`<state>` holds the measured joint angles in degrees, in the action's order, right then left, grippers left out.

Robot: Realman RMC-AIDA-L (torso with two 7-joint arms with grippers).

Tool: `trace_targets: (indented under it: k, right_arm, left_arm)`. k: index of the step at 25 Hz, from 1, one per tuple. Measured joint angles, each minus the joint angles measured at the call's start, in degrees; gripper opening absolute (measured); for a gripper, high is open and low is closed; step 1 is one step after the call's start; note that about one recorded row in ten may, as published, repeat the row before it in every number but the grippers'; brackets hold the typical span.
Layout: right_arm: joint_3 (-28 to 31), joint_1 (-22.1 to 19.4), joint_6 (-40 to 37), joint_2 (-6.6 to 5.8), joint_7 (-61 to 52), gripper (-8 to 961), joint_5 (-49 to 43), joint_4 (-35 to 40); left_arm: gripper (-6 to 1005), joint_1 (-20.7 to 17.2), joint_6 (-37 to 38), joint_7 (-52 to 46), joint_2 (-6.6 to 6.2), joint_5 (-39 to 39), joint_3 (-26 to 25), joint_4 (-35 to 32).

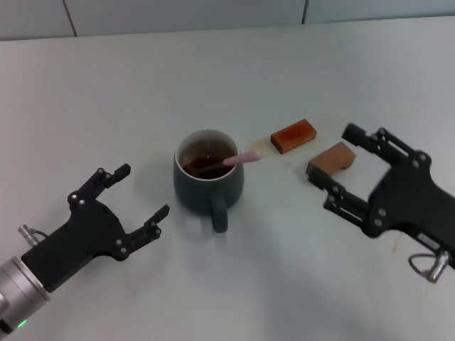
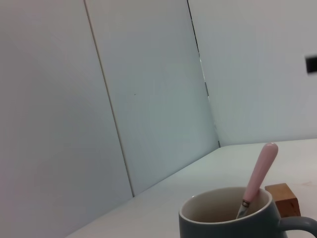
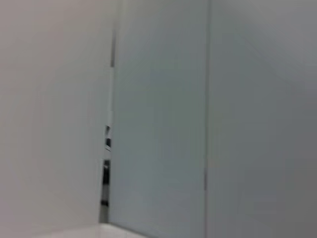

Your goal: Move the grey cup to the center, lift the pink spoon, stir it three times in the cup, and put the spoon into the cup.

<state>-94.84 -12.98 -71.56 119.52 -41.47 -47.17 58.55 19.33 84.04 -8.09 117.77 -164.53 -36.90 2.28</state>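
The grey cup (image 1: 209,180) stands at the middle of the table, handle toward me, with brown liquid inside. The pink spoon (image 1: 240,159) rests in it, its pink handle leaning over the rim to the right. In the left wrist view the cup (image 2: 233,220) and the spoon (image 2: 259,174) show close up. My left gripper (image 1: 144,192) is open and empty, left of the cup. My right gripper (image 1: 332,154) is open and empty, right of the cup, well above the table.
Two brown wooden blocks lie right of the cup: one (image 1: 293,135) just beyond the spoon's handle, one (image 1: 331,160) a little nearer to me. A white panelled wall (image 1: 213,14) runs behind the table. The right wrist view shows only wall.
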Motion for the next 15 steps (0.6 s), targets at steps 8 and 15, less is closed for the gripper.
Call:
trace_targets:
  k: [8,15]
  right_arm:
    - [1.4,6.9,-2.5,-0.15,5.2,733,1.7,-16.8]
    - [1.4,11.1,-2.2,-0.04,6.0,741,1.8,-22.0]
  left_arm:
    - [860,0.2,0.0,0.0,0.09,-0.2,0.2,0.0]
    - [860,0.4,0.0,0.0,0.19,-0.6,1.6,0.0]
